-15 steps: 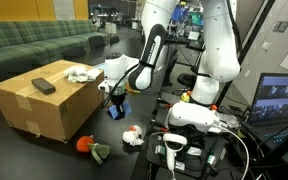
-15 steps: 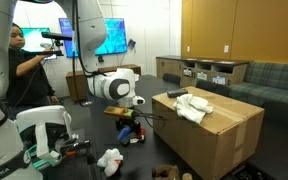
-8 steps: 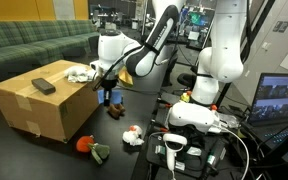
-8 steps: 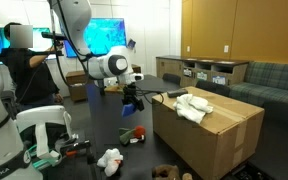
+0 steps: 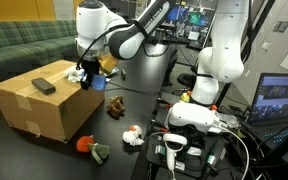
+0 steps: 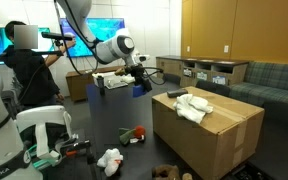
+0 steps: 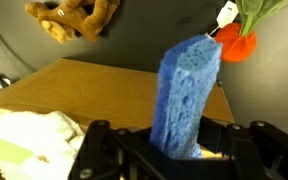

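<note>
A dark table fills much of this lab room, with a green sofa (image 5: 29, 40) at the back and a big cardboard box (image 5: 34, 108) standing on the table. Up over one edge of that box hangs the gripper (image 5: 85, 72), and its jaws are squeezed tight on a blue sponge (image 7: 189, 90). Only one end of the sponge sits between the fingers (image 7: 99, 150), and the rest sticks out long and free past them. Right under the gripper is the flat brown top of the box. Just beside the gripper, on that top, lies a white cloth (image 7: 29, 135). A black thing (image 5: 44, 86) lies farther off on the same top. Far below the gripper and out past the box edge, down on the table, lie a brown plush toy (image 7: 74, 18) and a toy carrot (image 7: 239, 42). I think a few things could go wrong. The sponge is soft and squishy, and it is pinched at one end only, so it could bend, wiggle loose and fall out if the arm jerks. The gripper is close to the box edge, so a dropped sponge might miss the top and land on the table by the toys. The cloth is very near too, so a low sideways move could snag it or push it off the box.
</note>
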`<state>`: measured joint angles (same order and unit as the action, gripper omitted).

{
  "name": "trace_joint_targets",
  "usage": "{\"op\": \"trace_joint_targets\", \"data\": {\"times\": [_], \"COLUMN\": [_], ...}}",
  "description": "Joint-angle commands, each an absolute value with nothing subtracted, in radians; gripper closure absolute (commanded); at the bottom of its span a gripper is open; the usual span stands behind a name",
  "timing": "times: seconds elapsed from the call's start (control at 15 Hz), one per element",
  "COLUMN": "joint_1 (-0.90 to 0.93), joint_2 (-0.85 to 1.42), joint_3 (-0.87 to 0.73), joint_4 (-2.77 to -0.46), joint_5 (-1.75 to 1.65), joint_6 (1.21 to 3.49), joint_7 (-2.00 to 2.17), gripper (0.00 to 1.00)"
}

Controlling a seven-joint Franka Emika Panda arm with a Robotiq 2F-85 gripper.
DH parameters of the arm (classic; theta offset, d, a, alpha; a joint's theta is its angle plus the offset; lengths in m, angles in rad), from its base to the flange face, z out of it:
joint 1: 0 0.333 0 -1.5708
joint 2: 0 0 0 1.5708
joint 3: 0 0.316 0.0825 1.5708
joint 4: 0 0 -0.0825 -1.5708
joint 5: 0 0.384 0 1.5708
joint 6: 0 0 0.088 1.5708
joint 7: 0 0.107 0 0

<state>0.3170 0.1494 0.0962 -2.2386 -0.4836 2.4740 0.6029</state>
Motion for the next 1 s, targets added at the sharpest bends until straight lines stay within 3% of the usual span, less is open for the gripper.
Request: {"op": "trace_joint_targets", "data": {"times": [0.0,0.93], "joint_1": [0.307,0.391], "joint_2": [0.252,0.786], "joint_3": [0.085,-0.155], "joint_4": [-2.064,-1.35], "joint_5": [-0.534,-0.529], "joint_6": [2.432,2.437], "joint_7": [0.673,0.934], "gripper": [0.87,0.87]}}
